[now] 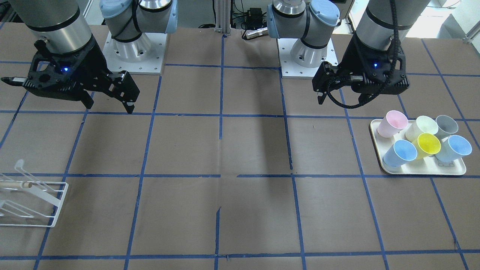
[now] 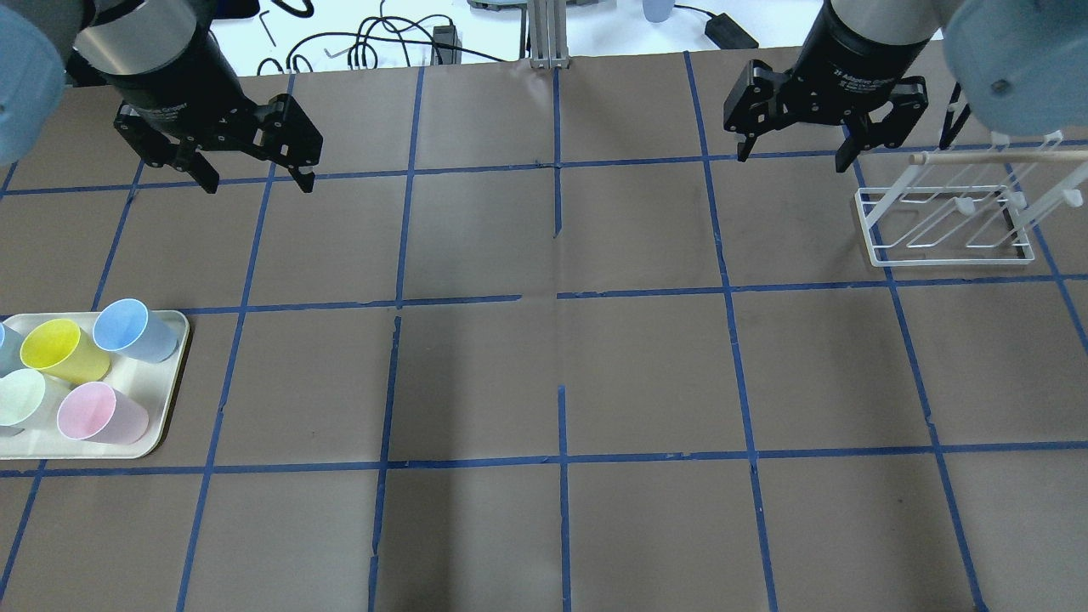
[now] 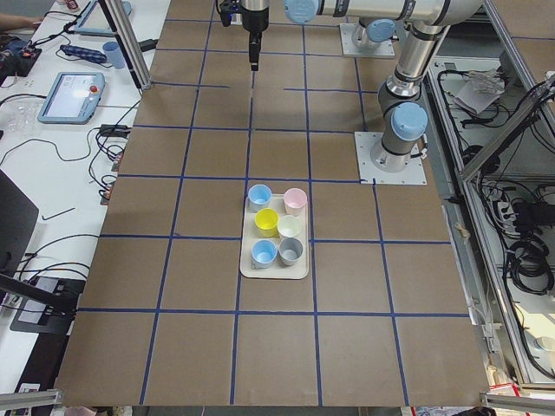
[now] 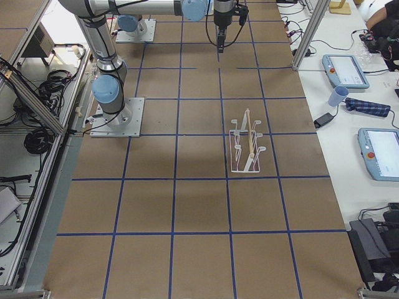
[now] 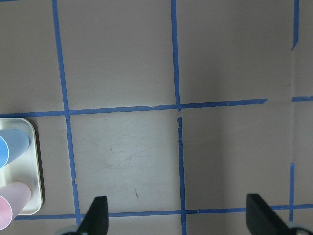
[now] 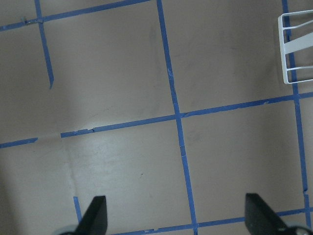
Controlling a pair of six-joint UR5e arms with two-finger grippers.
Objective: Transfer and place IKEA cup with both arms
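Two pale blue cups stand with several other cups on a cream tray (image 2: 163, 399). One blue cup (image 2: 134, 330) is at the tray's corner nearest the table's middle, and it also shows in the front view (image 1: 400, 152). The other blue cup (image 1: 454, 148) is at the tray's outer end. I cannot tell which one is the IKEA cup. My left gripper (image 2: 257, 183) is open and empty, high above the table, apart from the tray. My right gripper (image 2: 793, 159) is open and empty on the other side. The left wrist view shows a blue cup (image 5: 12, 147) at its left edge.
A white wire rack (image 2: 943, 221) with a wooden rod stands on my right side, well below and away from the right gripper. Pink (image 1: 392, 123), pale green (image 1: 422, 127), grey (image 1: 446, 125) and yellow (image 1: 427, 145) cups share the tray. Brown paper with blue tape lines covers the table.
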